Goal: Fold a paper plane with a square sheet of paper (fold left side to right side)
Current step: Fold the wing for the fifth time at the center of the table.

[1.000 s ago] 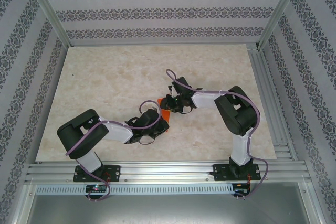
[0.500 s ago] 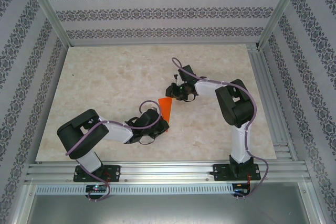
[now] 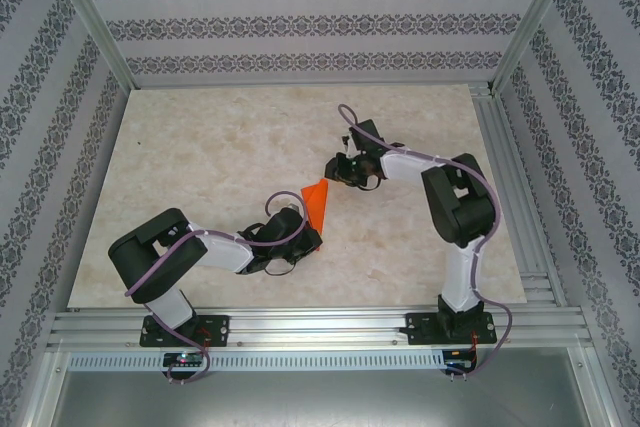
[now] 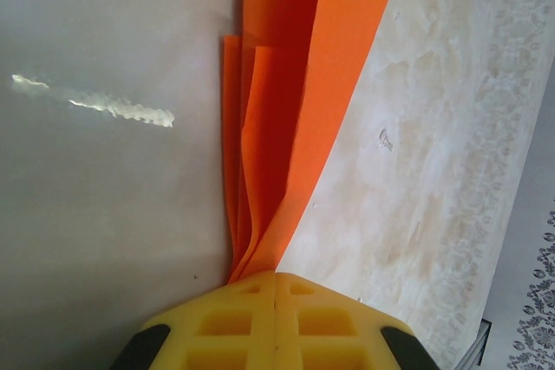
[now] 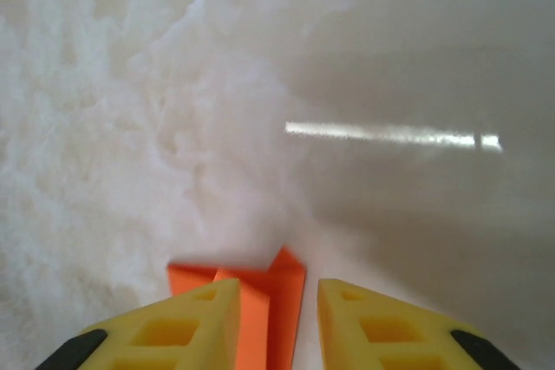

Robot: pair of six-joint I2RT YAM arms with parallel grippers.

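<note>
Near tbl point(image 3: 200, 147) centre: creased orange wedge point(image 3: 317, 203)

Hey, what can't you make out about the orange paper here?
Left wrist: the orange paper, pinched by the left gripper, runs off the top edge; its far end is cut off.
Right wrist: the right gripper and the bottom edge hide the paper's near part.
Top external: the paper's folds are too small to read.
</note>
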